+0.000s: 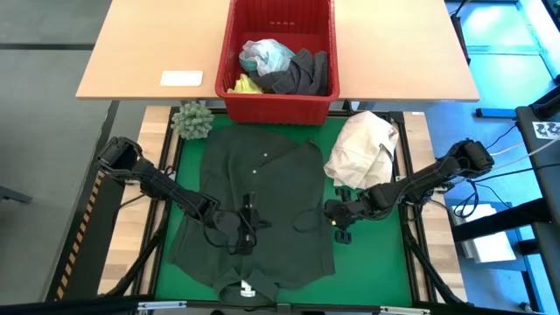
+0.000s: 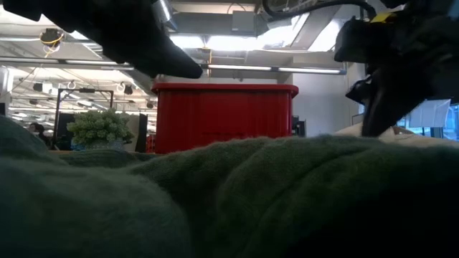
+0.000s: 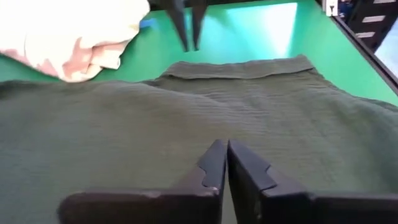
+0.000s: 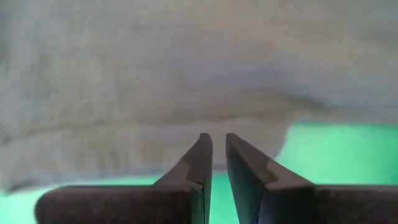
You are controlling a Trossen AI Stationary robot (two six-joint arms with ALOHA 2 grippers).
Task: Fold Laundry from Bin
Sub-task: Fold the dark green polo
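Grey floor (image 1: 35,52), light wood bench (image 1: 149,48) at far side, bright ceiling lights (image 2: 237,43), hall with racks beyond

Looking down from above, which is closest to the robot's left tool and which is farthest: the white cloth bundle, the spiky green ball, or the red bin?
From the left tool, shut above the dark green shirt:
1. White cloth bundle and spiky green ball: too close to call. The bundle lies toward the right arm's side, the ball by the mat's far left corner.
2. Red bin, on the far table, is farthest.
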